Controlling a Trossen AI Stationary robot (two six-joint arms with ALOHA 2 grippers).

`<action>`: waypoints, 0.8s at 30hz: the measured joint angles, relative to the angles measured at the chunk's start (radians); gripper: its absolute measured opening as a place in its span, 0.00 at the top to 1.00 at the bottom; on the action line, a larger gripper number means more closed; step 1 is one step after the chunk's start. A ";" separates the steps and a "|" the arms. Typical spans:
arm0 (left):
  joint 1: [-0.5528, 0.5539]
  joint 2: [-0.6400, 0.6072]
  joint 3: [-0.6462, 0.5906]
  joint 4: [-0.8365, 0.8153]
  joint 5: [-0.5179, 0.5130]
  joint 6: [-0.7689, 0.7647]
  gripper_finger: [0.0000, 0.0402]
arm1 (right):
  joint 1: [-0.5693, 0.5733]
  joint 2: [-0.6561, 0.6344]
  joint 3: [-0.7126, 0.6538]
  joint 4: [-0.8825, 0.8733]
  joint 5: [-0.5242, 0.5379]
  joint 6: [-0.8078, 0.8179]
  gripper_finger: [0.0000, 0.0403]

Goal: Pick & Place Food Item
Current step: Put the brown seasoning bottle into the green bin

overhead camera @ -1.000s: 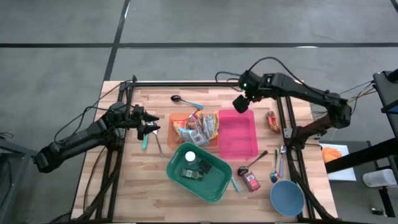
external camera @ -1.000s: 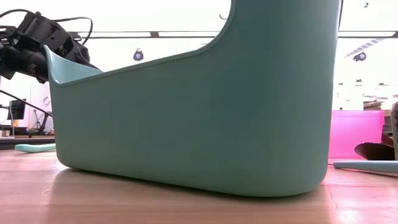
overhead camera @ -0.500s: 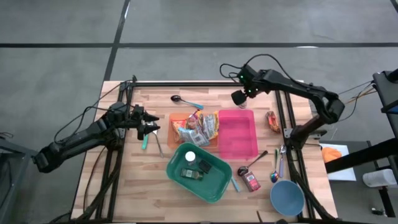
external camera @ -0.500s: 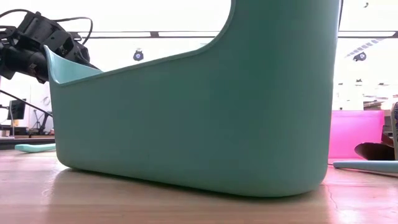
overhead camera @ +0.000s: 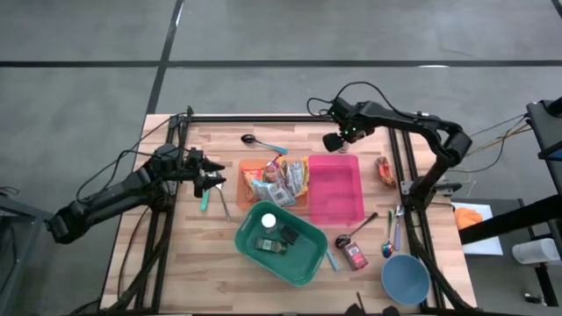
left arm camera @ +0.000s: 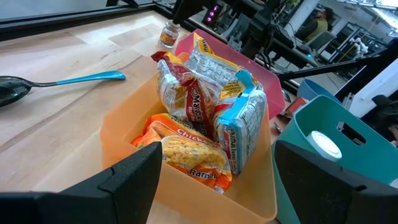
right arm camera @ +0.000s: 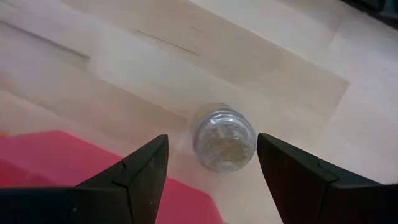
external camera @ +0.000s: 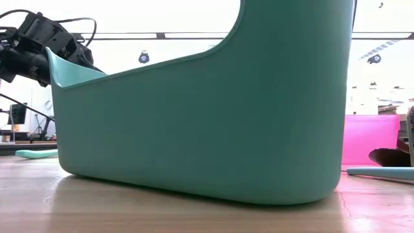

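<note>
A small clear jar (right arm camera: 225, 138) with brownish contents stands upright on the wooden table, just beyond the far edge of the pink bin (overhead camera: 335, 191). The left wrist view shows the jar (left arm camera: 166, 34) too. My right gripper (right arm camera: 212, 144) hangs open above the jar, pointing down, one finger on either side and clear of it; in the high view the jar shows just beside the right gripper (overhead camera: 332, 142). Noodle packets (left arm camera: 205, 106) lie piled in the orange bin (overhead camera: 255, 168). My left gripper (overhead camera: 215, 181) waits open, left of the orange bin.
A teal bin (overhead camera: 279, 241) holding a few items stands near the front and fills the low view. On the right lie a snack packet (overhead camera: 385, 170), a can (overhead camera: 356, 255), spoons (overhead camera: 392, 235) and a blue bowl (overhead camera: 406, 279). A blue-handled spoon (overhead camera: 262, 142) lies at the far side.
My right gripper has come down and moved a little toward the table's left, from over the pink bin's far end to a spot above the small jar, rolling slightly on the way. Its fingers have stayed open.
</note>
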 joint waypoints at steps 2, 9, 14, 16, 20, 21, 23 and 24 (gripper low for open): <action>0.000 0.000 0.000 0.000 0.000 0.000 0.22 | -0.004 0.009 -0.009 0.003 0.000 0.016 0.40; 0.000 0.000 0.000 0.000 0.000 0.000 0.22 | -0.012 0.000 -0.077 0.080 -0.010 0.029 0.40; 0.000 0.000 0.000 0.000 0.000 0.000 0.22 | -0.024 -0.001 -0.117 0.107 -0.023 0.039 0.40; 0.000 0.000 0.000 0.000 0.000 0.000 0.22 | -0.029 -0.001 -0.131 0.132 -0.030 0.038 0.40; 0.000 0.000 0.000 0.000 0.000 0.000 0.22 | -0.031 -0.001 -0.153 0.188 -0.032 0.038 0.40; 0.000 0.000 0.000 0.000 0.000 0.000 0.22 | -0.031 -0.001 -0.156 0.196 -0.033 0.038 0.40; 0.000 0.000 0.000 0.000 0.000 0.000 0.22 | -0.031 -0.001 -0.160 0.205 -0.032 0.036 0.40; 0.000 0.000 0.000 0.000 0.000 0.000 0.22 | -0.031 -0.001 -0.160 0.209 -0.030 0.035 0.40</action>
